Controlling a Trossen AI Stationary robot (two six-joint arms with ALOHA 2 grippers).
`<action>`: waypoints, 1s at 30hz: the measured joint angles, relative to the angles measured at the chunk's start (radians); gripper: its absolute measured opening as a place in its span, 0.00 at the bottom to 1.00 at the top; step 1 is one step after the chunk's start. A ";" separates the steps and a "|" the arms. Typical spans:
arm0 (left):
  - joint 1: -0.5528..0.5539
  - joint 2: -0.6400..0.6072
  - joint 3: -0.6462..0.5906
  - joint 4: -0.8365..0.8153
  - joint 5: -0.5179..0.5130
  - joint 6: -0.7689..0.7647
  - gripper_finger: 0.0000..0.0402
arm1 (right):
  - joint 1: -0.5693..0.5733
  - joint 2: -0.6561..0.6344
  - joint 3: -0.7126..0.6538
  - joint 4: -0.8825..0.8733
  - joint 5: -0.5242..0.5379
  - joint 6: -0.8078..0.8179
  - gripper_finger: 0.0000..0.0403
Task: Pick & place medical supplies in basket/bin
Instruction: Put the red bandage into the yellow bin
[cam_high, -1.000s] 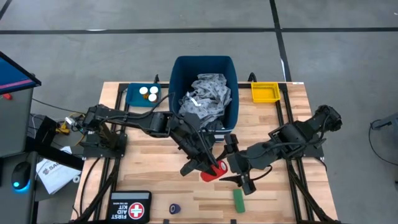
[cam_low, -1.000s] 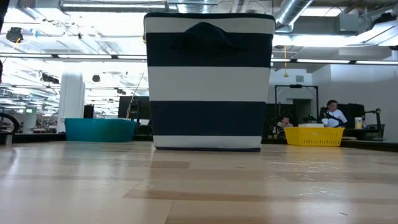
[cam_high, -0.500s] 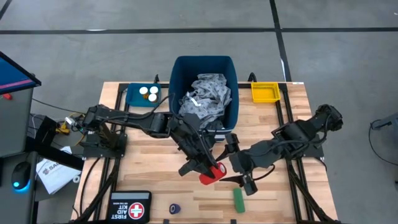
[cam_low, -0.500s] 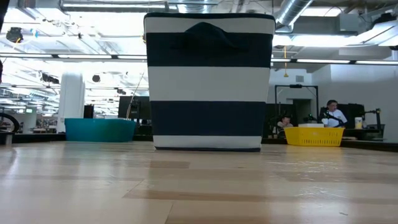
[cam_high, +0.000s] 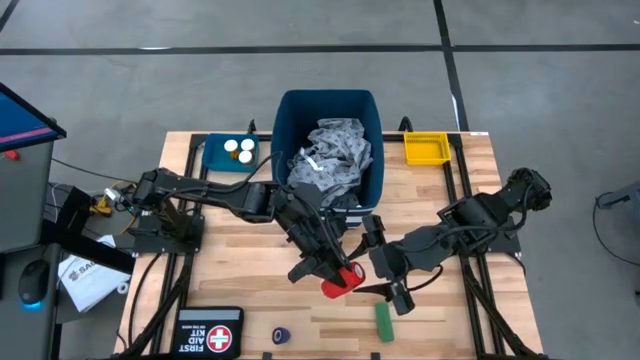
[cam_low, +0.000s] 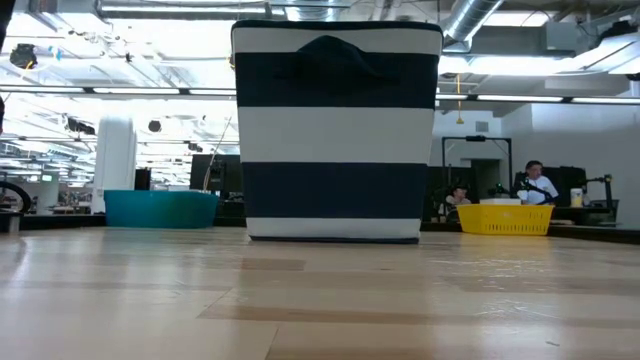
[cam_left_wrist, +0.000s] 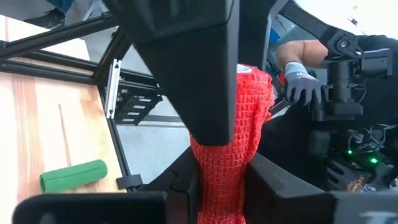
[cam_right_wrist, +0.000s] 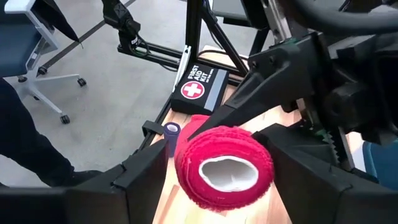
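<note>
Teal shallow tray (cam_high: 221, 152) at table's left rear holds three small white bottles (cam_high: 238, 149). Left gripper (cam_high: 338, 274) pinches a red mesh-wrap roll (cam_high: 336, 283) at mid-table, in front of the tall dark blue bin (cam_high: 329, 107) holding grey patterned cloth (cam_high: 332, 153). Right gripper (cam_high: 385, 277), fingers spread, flanks the same roll. Green cylinder (cam_high: 383, 322) lies just beyond, near the table's front edge.
</note>
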 joint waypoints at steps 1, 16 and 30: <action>0.000 0.000 0.000 0.000 0.000 -0.003 0.18 | 0.000 0.000 0.000 0.000 0.000 0.000 0.66; 0.000 0.000 0.000 0.019 0.000 -0.016 0.19 | 0.005 0.000 0.000 -0.002 -0.019 0.000 0.39; 0.000 0.000 0.000 0.024 0.057 -0.096 0.33 | 0.013 0.000 -0.001 0.017 -0.019 0.001 0.40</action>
